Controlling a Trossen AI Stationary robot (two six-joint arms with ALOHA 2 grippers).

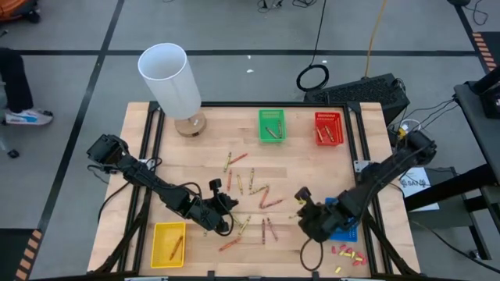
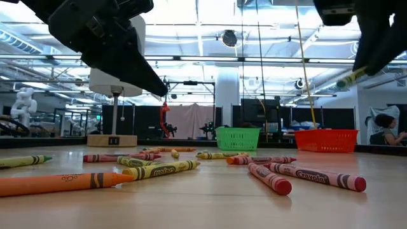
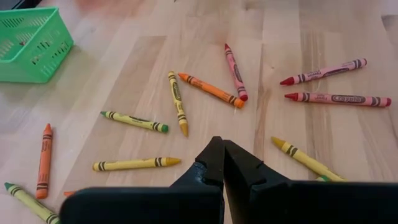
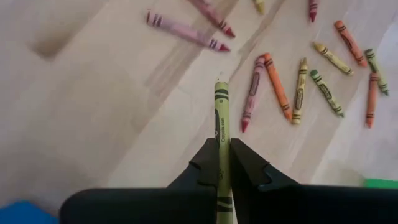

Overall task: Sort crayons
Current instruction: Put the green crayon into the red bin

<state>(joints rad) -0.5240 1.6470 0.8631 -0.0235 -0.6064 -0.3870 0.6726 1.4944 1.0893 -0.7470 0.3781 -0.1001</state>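
Many crayons in red, orange, olive-yellow and green lie scattered flat on the middle of the wooden table; they also show in the left wrist view and the low view. My right gripper hangs above the table's near right part, shut on one olive-green crayon. My left gripper hovers shut over the crayons near the table's near middle, with nothing between its fingers. My right gripper pinches the olive-green crayon between its two fingers, at its middle. The crayon lies at a slant across the fingers, and its free end sticks out past their tips. The fingers slant down. The crayon is lifted clear of the table.
A white cylinder on a wooden foot stands at the far left. A green basket and a red basket sit at the far edge, a yellow basket near left, something blue under my right arm. Small red and yellow bits lie near right.
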